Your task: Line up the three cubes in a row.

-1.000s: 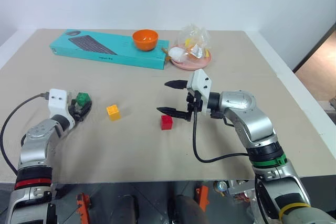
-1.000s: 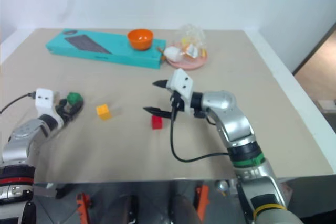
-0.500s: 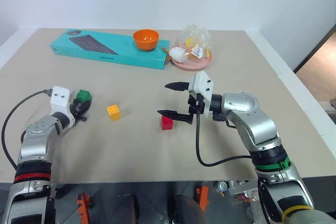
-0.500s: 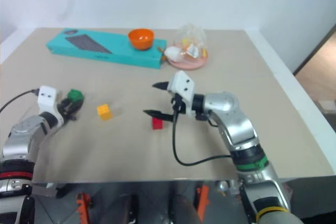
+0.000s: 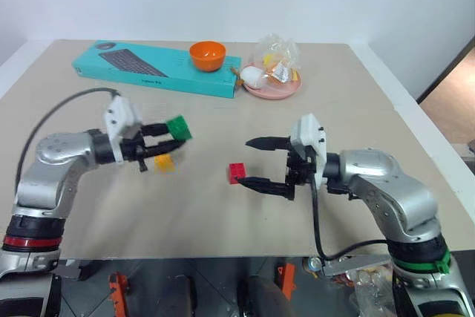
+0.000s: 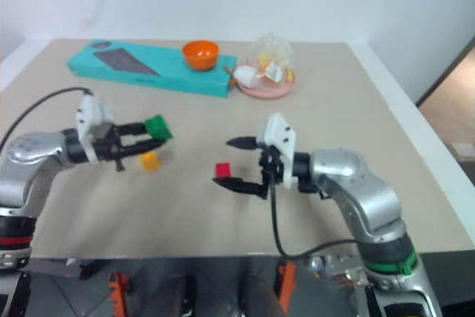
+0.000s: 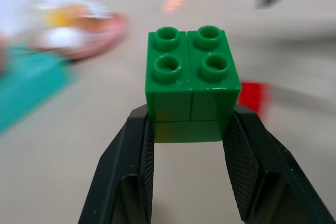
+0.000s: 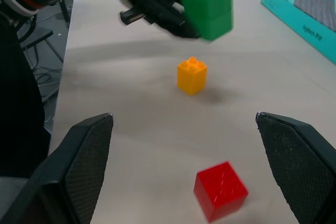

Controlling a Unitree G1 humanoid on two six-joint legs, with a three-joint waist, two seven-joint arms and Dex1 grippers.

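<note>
While the left pincer point(image 5: 172, 139) grasps the green cube point(image 5: 178, 127) clear above the table point(image 5: 223, 213), the yellow-orange cube point(image 5: 165, 162) rests just beneath it. The right pincer point(image 5: 252, 161) stands released, its fingers flanking the red cube point(image 5: 237, 173) without contact.

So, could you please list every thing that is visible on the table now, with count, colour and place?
Green plastic toy cube: one, green, lifted off the table in the left gripper.
Yellow-orange plastic toy cube: one, on the table below the green one.
Red plastic toy cube: one, on the table, near the right gripper.
Teal keyboard box: one, far left of the table.
Orange bowl: one, on the box.
Pink plate: one, far centre, holding wrapped items.
Left gripper: shut on the green cube.
Right gripper: open, holding nothing.
</note>
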